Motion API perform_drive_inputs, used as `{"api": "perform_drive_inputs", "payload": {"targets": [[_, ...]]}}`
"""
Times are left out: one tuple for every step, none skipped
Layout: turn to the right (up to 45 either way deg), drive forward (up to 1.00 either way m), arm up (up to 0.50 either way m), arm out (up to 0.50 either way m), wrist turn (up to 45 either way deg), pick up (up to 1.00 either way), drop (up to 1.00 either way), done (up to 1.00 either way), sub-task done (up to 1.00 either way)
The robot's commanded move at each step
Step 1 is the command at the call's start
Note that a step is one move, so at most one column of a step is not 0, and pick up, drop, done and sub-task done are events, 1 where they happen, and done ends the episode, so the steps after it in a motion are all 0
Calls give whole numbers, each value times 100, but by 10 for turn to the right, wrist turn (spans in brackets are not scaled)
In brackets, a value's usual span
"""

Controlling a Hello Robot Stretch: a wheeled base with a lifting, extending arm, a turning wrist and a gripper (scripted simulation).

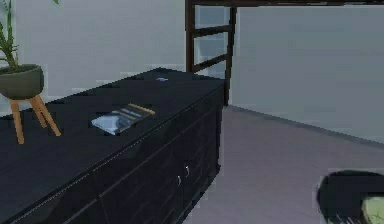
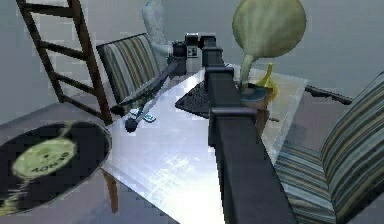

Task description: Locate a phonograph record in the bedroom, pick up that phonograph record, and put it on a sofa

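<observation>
A black phonograph record [image 2: 50, 155] with a yellow-green label shows large at the arm side view's lower left, its rim overlapping the pale table's [image 2: 170, 160] near corner. Its dark edge [image 1: 352, 198] also appears at the forward view's bottom right, above the floor. My arm [image 2: 235, 140] rises over the table. The gripper [image 2: 131, 118] reaches down-left, its thin fingers [image 2: 150, 95] ending just right of the record's rim. It holds the record.
A gramophone with an olive horn [image 2: 268, 30] stands on the table, with striped chairs [image 2: 130, 62] [image 2: 330, 150] around it. A wooden ladder [image 2: 65, 55] leans at the left. The forward view has a long dark sideboard [image 1: 110, 150] carrying a potted plant [image 1: 22, 85] and a flat book [image 1: 120, 118].
</observation>
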Motion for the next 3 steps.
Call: {"api": "perform_drive_inputs", "payload": {"targets": [[0,0,0,-48,0,0,0,0,0],[-450,0,0,0,0,0,0,0,0],[-450,0,0,0,0,0,0,0,0]]}}
